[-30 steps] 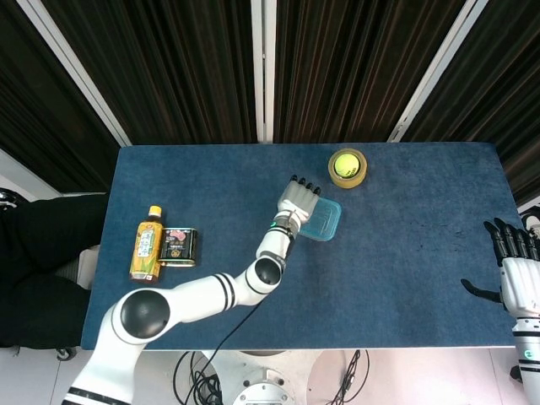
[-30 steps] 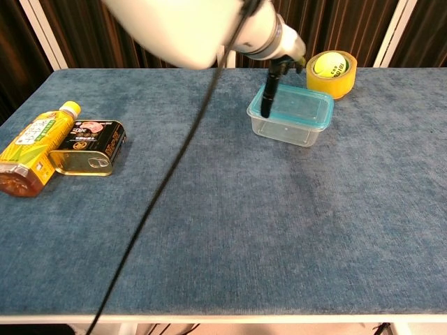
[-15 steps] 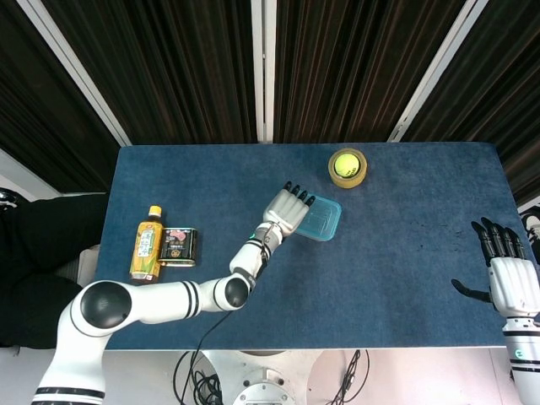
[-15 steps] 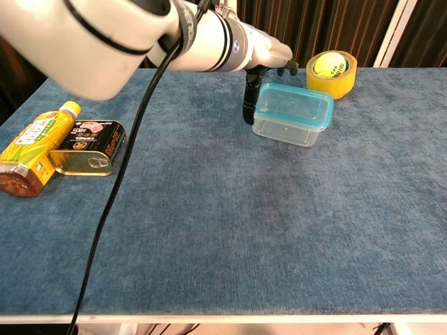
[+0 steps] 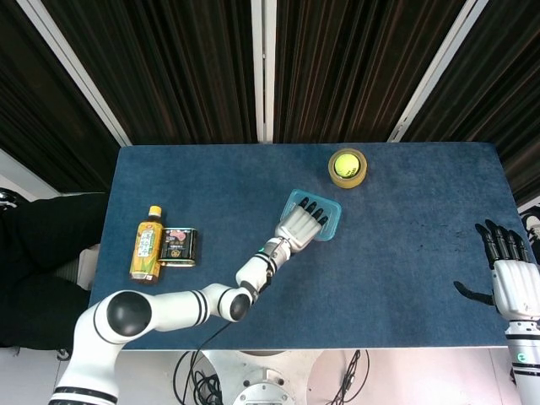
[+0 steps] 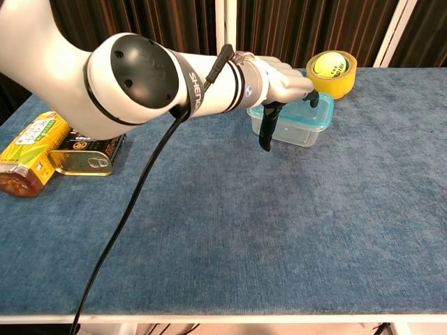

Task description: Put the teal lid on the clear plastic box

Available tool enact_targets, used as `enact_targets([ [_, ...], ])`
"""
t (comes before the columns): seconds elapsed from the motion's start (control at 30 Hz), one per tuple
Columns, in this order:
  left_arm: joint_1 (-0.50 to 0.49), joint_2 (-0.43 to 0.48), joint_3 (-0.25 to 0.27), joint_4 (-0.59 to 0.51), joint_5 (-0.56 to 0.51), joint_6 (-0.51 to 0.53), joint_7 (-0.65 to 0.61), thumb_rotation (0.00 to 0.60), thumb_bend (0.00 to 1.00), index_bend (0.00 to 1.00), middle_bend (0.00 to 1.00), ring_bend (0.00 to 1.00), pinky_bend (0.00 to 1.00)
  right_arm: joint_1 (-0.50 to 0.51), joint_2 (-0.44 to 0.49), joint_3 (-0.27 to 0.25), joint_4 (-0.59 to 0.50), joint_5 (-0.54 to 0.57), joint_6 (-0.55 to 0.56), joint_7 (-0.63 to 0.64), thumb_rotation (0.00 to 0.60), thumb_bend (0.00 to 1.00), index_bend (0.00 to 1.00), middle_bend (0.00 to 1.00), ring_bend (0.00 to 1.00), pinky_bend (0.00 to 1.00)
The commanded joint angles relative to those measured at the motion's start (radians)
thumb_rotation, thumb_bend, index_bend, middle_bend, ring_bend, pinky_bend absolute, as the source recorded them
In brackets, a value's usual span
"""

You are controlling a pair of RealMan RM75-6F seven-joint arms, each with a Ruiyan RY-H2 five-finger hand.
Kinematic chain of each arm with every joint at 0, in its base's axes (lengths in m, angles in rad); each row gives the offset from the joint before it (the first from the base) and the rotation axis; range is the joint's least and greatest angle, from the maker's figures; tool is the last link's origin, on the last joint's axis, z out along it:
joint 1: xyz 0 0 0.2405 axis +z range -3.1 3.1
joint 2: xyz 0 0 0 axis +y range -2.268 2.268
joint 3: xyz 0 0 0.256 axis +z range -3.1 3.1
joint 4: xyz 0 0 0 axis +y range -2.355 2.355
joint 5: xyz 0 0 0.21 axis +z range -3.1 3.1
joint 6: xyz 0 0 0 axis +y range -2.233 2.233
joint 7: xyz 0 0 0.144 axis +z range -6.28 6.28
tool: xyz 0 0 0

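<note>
The clear plastic box (image 6: 304, 132) stands at the table's middle back with the teal lid (image 6: 323, 112) sitting on top of it. In the head view the lid (image 5: 332, 223) shows only at its edges, because my left hand (image 5: 305, 223) lies spread flat over it. In the chest view the left hand (image 6: 282, 81) hovers at the lid's near left side, fingertips at the lid, the thumb hanging down in front of the box. It holds nothing. My right hand (image 5: 510, 275) hangs off the table's right edge, fingers apart and empty.
A yellow tape roll with a green ball in it (image 5: 347, 167) (image 6: 332, 70) stands just behind the box. A tea bottle (image 5: 147, 245) (image 6: 28, 150) and a tin can (image 5: 177, 247) (image 6: 87, 146) lie at the left side of the blue table (image 6: 279, 230).
My left hand has swung from the box's left side to above the lid. The box and lid have stayed in place. My right hand shifted slightly.
</note>
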Motion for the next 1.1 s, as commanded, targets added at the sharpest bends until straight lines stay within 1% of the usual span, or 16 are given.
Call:
enact_targets([
  [0.03,-0.009,-0.005,0.015,0.01,-0.014,-0.002,-0.004,0.6,0.0,0.12,0.07,0.01,0.07,0.001,-0.001,0.0,0.001,0.001,-0.002,-0.001,0.6,0.04,0.0,0.0,0.0,0.0],
  [0.3,-0.023,0.005,0.045,0.002,-0.042,0.006,-0.014,0.6,0.0,0.12,0.07,0.01,0.07,0.001,-0.003,-0.001,0.0,0.002,-0.004,-0.005,0.6,0.04,0.0,0.0,0.0,0.0],
  [0.63,-0.031,0.011,0.065,0.0,-0.059,0.001,-0.045,0.6,0.0,0.12,0.07,0.01,0.07,-0.002,-0.002,-0.001,-0.006,-0.001,0.004,-0.008,0.6,0.04,0.0,0.0,0.0,0.0],
  [0.77,-0.026,0.021,0.05,-0.009,-0.045,0.011,-0.082,0.6,0.0,0.12,0.07,0.01,0.07,-0.005,-0.001,-0.002,-0.006,-0.001,0.008,-0.008,0.6,0.04,0.0,0.0,0.0,0.0],
  [0.9,-0.016,0.05,0.032,-0.03,-0.031,0.021,-0.121,0.6,0.0,0.12,0.07,0.01,0.07,-0.008,0.001,-0.001,-0.007,-0.002,0.013,-0.006,0.6,0.04,0.0,0.0,0.0,0.0],
  [1.1,-0.027,0.06,0.046,0.009,-0.071,0.011,-0.112,0.6,0.0,0.12,0.07,0.01,0.07,-0.011,0.001,-0.002,-0.005,-0.003,0.017,-0.003,0.6,0.04,0.0,0.0,0.0,0.0],
])
